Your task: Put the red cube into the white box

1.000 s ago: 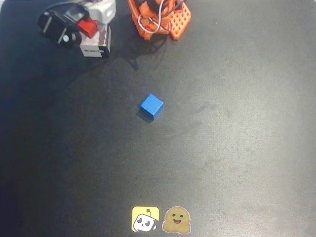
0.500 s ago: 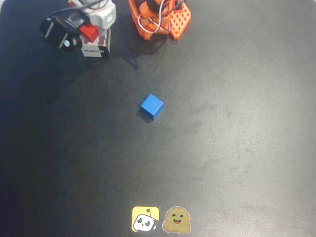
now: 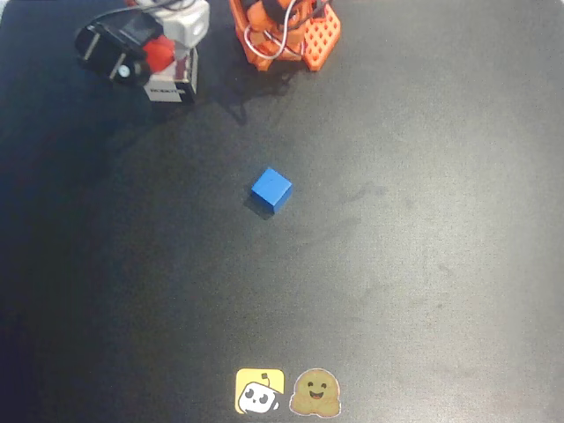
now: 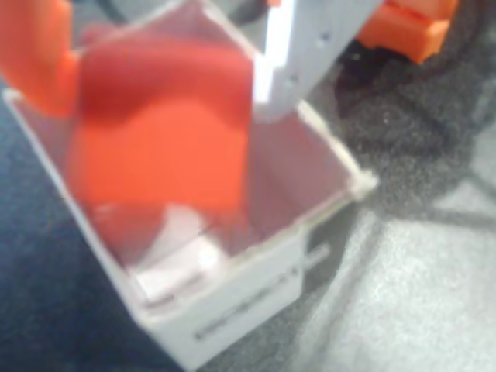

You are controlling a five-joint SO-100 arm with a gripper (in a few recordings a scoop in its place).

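Gripper fingers are releasing the small bright red cube directly above the open white thin-walled box, inside its rim outline. Risk: cube sits near one wall; off-centre release could catch the rim.

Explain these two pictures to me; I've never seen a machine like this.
It's a small robot arm on a black table. One camera looks straight down; the other rides on the arm's wrist. From above you see the arm's orange base, a blue cube mid-table and two stickers at the near edge. The gripper, the arm's two-finger pincer, is releasing the red cube over the open white box. The blurred wrist picture looks down into that box, the cube just being released.
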